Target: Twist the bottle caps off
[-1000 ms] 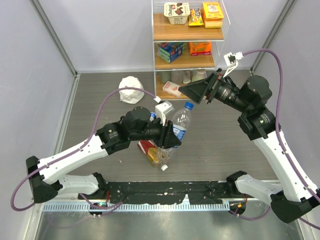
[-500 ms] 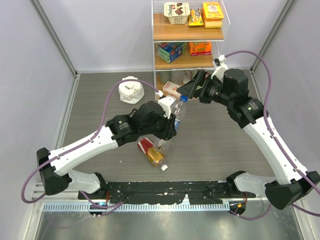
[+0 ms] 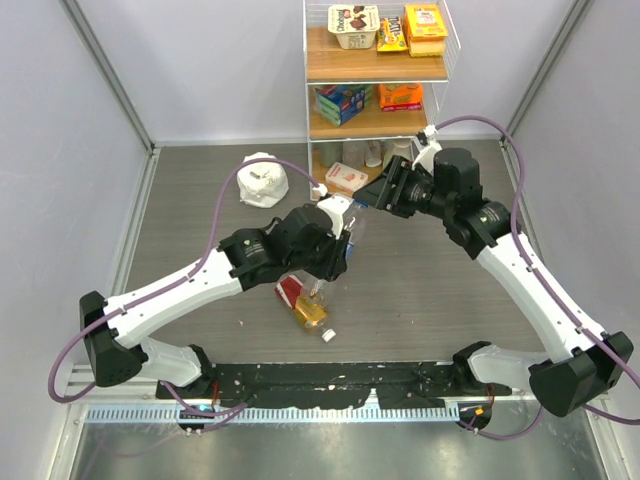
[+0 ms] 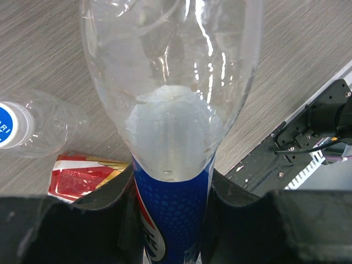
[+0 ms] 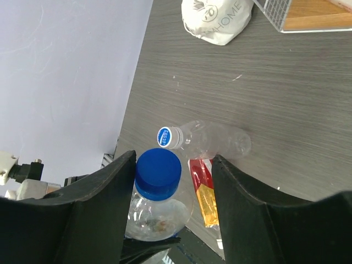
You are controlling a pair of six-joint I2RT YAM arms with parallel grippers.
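My left gripper [image 4: 171, 187] is shut on the blue label of a clear bottle [image 4: 170, 82] and holds it above the table; in the top view that bottle [image 3: 352, 235] points toward the right arm. Its blue cap [image 5: 158, 171] sits between the fingers of my right gripper [image 5: 173, 165]. The left finger is right against the cap, a gap remains on the other side, and the jaws are open. A clear bottle [image 5: 217, 138] with a white cap [image 5: 168, 137] lies on the table. Beside it lies an amber bottle with a red-and-gold label [image 5: 203, 192].
A white lumpy bag [image 3: 263, 180] sits at the back left of the table. A wire shelf rack [image 3: 375, 90] with boxes stands at the back centre. A black rail [image 3: 330, 380] runs along the near edge, and grey walls close in both sides.
The right arm has swung left and down onto the held bottle's cap, and its jaws have narrowed around it. The left arm has shifted the bottle slightly back and left.
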